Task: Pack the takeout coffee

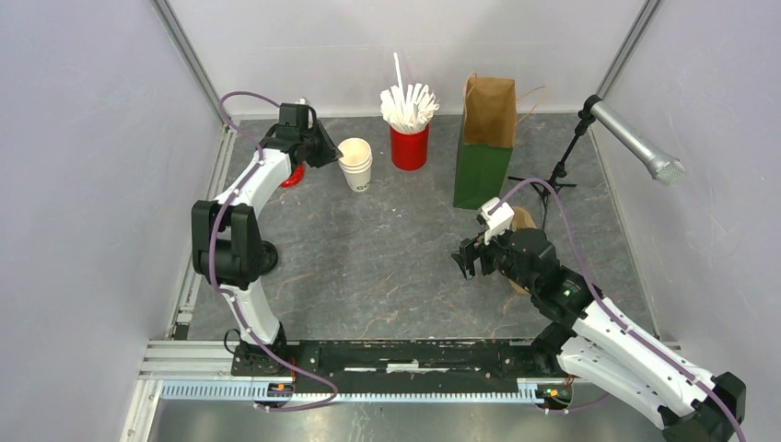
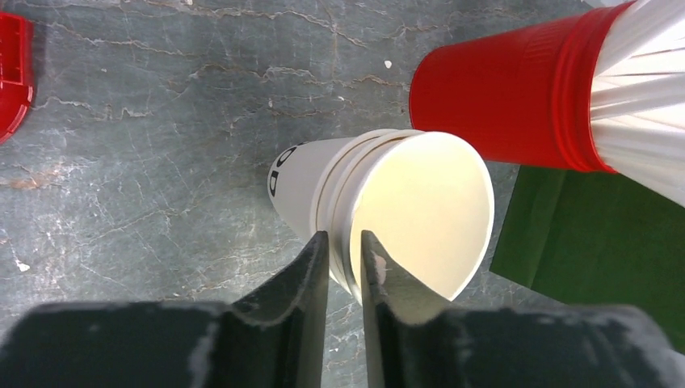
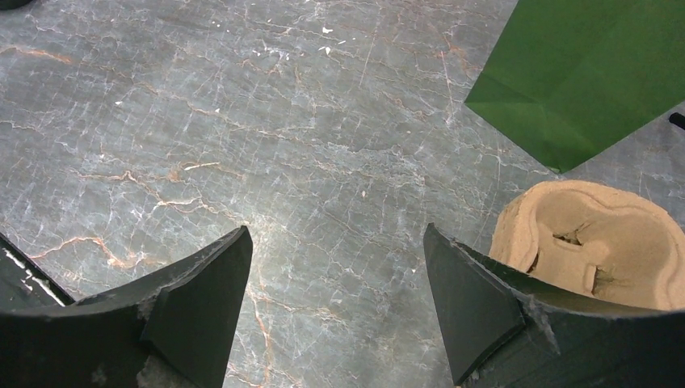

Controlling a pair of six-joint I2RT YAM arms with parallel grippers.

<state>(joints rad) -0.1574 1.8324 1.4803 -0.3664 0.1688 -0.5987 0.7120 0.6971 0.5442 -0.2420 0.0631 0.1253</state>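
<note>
Takeout coffee: no lidded cup is seen in any view, so its place cannot be given. Only a lidless cup stack [image 2: 420, 210] is found, at the far left of the bench [image 1: 368, 258], just beside the red straw cup [image 1: 409, 147].

Left claw [image 2: 343, 242]: set narrow, one finger outside and one inside the stack's rim wall. Whether the pads press cannot be told.

Right claw [image 3: 335, 234]: held wide and empty above bare bench, near the pulp carrier [image 3: 594, 242] and the paper bag [image 1: 485, 138].

Handling, as judged:
- Paper cups are taken to be very light, thin-walled and easily crushed.
- The rolled rim is reckoned the stiffest hold.
- A light pinch is advised.
- Nested cups may be lifted together.
- Once a cup is filled and lidded, a side grasp below the lid is thought safer.
</note>
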